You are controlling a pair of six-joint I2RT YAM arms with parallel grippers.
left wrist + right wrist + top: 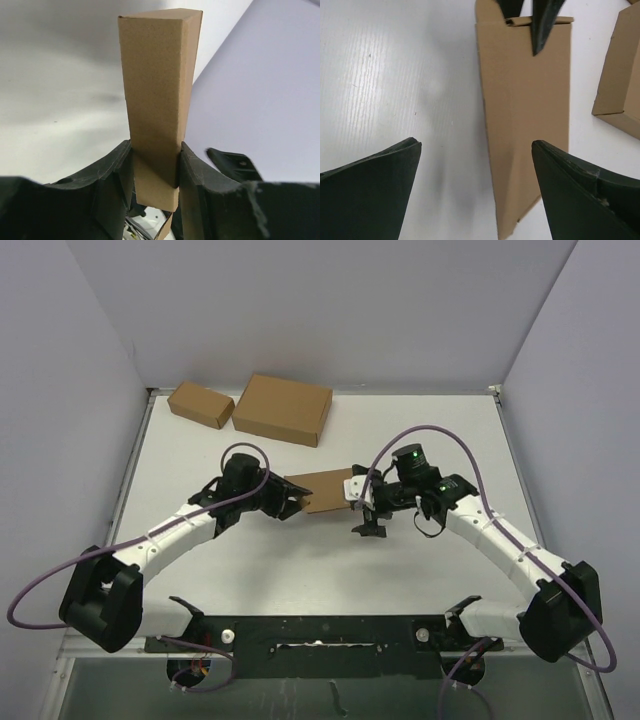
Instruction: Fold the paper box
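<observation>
i see my left jaws clamped on one end of the paper box (322,490), which is held up over the middle of the table (300,570). my right jaws stand wide open over its other end.

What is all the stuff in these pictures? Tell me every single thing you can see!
paper box: one, brown, thin, held up over the middle of the table, one end pinched by the left fingers
big box: one, brown, far edge of the table
small box: one, brown, far edge, just left of the big box
table: one, white, under everything
walls: pale, around the far side and both sides
cables: two, purple, one looping along each arm
arms: two, white and black, bases at the near edge
left fingers: black, closed on the paper box
right fingers: black, wide open above the paper box, holding nothing
</observation>
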